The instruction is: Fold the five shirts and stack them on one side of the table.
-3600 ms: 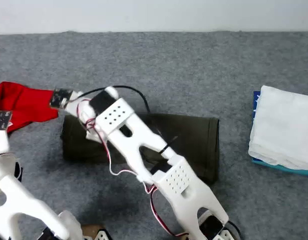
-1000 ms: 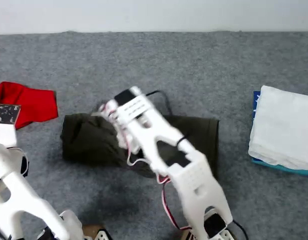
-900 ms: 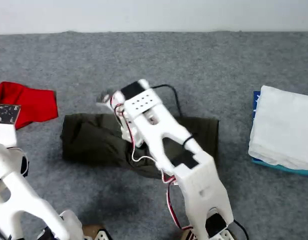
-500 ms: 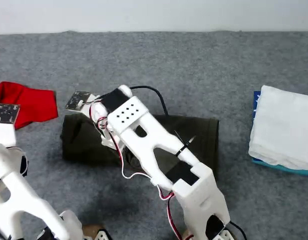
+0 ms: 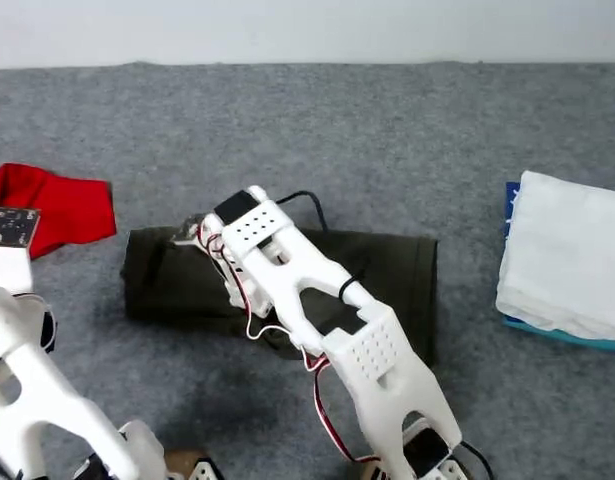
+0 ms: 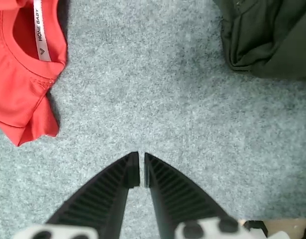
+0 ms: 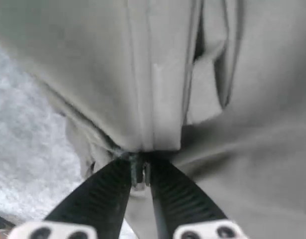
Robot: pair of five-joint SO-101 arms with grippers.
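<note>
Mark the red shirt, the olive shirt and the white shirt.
red shirt [image 5: 67,205]: high view, middle of the cloth.
olive shirt [image 5: 397,270]: high view, bare right end.
white shirt [image 5: 567,245]: high view, top face of the fold.

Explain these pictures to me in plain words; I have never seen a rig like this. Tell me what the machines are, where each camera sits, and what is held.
These are two small white robot arms at a grey table. One picture looks down from a fixed camera above. The other two come from a camera on each arm's wrist, looking along its jaws. On the table lie a dark green shirt in the middle, a red shirt at one side, and folded white cloth at the other, with a blue-green item under it. The right arm stretches over the green shirt, its jaws shut on a fold of it. The left arm is beside the red shirt, its jaws shut on nothing.
</note>
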